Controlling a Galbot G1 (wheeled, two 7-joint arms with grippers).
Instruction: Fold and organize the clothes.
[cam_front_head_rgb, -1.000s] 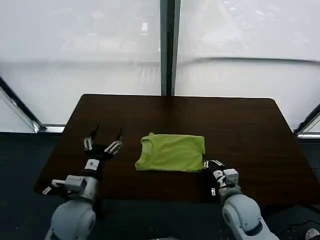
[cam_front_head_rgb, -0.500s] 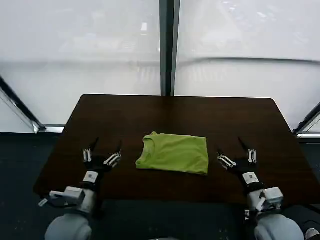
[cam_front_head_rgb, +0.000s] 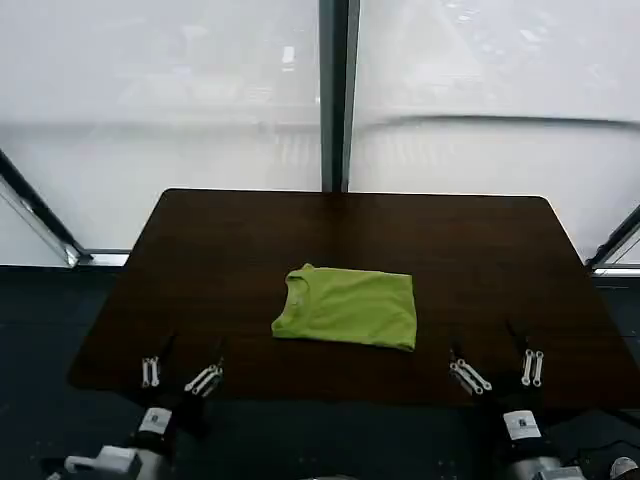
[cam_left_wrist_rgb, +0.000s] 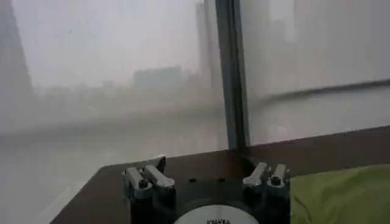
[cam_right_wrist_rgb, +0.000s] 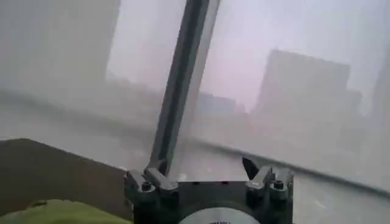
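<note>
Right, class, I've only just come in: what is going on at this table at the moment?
A two-armed robot is at a dark table with a lime-green T-shirt lying folded into a neat rectangle near the middle. Nothing is touching the shirt. The left hand and the right hand are both open at the near edge, one on each side of it. The folding looks done.

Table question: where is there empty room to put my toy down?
The dark brown wooden table is bare between the folded lime-green T-shirt and its far edge by the window, and on both sides of the shirt. The near edge is tighter: the open left gripper and open right gripper sit over it, to the left and right of the shirt.
</note>
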